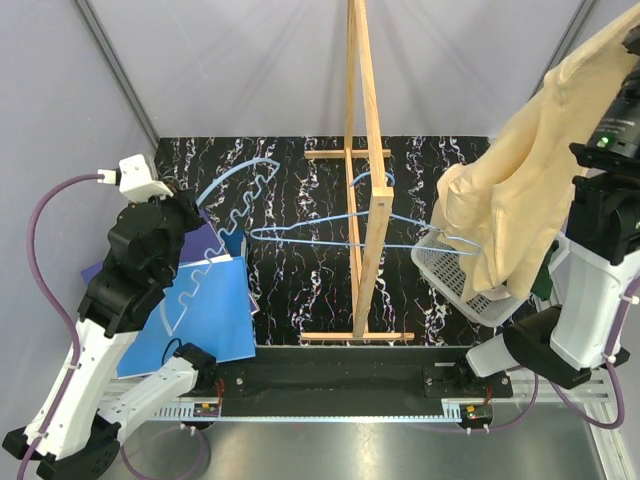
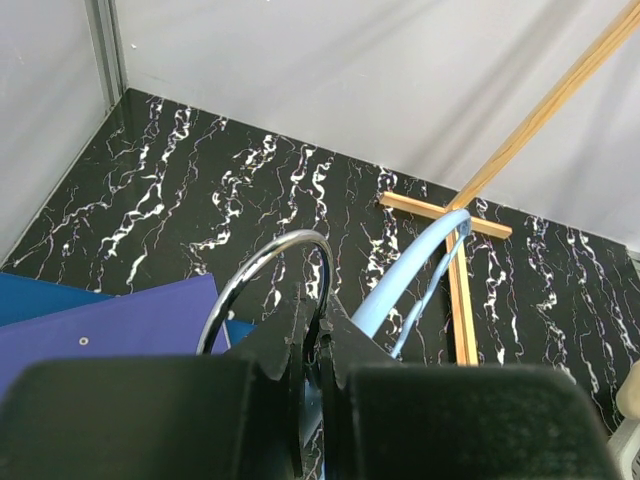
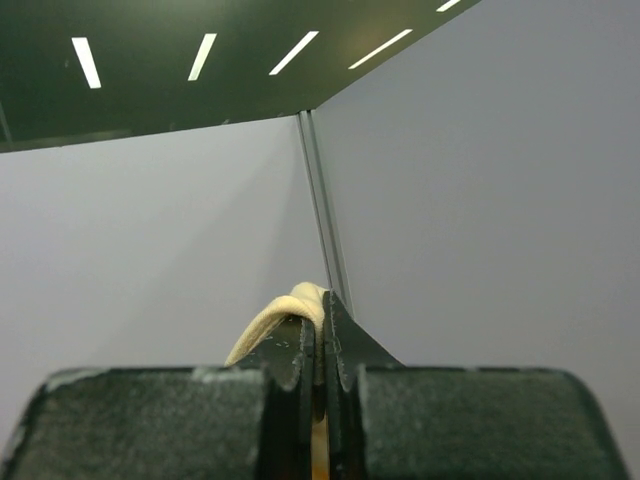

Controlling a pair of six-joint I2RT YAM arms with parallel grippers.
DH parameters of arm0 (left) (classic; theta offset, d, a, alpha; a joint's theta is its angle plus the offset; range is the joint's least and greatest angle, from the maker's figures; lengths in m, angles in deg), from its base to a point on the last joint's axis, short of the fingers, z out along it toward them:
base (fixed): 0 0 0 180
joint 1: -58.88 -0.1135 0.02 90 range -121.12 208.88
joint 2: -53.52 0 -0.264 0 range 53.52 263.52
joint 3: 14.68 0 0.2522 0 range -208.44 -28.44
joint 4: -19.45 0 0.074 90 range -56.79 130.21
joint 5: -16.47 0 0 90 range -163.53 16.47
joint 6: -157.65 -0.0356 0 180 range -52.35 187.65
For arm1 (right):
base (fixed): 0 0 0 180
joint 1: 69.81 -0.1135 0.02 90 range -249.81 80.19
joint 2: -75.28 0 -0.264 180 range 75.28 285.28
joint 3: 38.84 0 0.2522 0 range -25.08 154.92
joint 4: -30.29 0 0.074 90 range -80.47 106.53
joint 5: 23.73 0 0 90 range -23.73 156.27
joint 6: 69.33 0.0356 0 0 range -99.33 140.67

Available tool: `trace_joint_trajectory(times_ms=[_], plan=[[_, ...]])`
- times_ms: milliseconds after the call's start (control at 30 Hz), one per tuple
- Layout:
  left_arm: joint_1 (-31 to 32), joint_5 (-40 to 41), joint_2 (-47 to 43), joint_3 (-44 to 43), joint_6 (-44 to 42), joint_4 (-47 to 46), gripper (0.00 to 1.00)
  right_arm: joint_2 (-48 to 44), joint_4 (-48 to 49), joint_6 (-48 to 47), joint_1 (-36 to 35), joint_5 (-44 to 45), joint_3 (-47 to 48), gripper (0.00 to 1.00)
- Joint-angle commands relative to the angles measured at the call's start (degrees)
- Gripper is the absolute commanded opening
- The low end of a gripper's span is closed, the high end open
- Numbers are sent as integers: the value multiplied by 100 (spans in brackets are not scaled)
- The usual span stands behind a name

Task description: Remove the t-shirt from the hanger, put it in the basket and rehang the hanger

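Both pincers are clamped. The left gripper (image 2: 318,318) is pinched together on the silver hook (image 2: 262,262) of a light blue hanger (image 2: 408,272), well above the table on the left over the blue folders (image 1: 215,315). The right gripper (image 3: 318,308) is closed on a fold of the t-shirt (image 1: 530,150) and raised high at the far right. The cloth hangs from it down to the white basket (image 1: 440,270).

A thin blue wire hanger (image 1: 330,243) runs across past the wooden stand (image 1: 365,150), with its right tip at the shirt's lower fold. I cannot tell whether that tip is caught in the cloth.

My read is that this is the pull-apart step, close to finished. For the next move I would hold the left arm firm and draw the right arm higher and further right. I would watch the wire tip for dragging before lowering the shirt.
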State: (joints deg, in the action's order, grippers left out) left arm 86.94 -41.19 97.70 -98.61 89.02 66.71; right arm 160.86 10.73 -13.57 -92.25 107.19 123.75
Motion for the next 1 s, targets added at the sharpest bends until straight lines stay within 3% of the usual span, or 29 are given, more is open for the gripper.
trace_joint_trajectory(times_ms=[0, 333, 567, 967], plan=[[-10, 97, -103, -278, -62, -291, 0, -630, 800, -241, 38, -155, -170, 0], [-10, 1, -33, -286, 26, -238, 0, -727, 1011, -628, 38, -94, -259, 0], [-10, 71, -76, -278, 34, -168, 0, -903, 1265, -540, 38, -155, -986, 0], [-10, 194, -252, -313, 26, 43, 0, 2, 1398, -321, 326, -269, -1137, 0]])
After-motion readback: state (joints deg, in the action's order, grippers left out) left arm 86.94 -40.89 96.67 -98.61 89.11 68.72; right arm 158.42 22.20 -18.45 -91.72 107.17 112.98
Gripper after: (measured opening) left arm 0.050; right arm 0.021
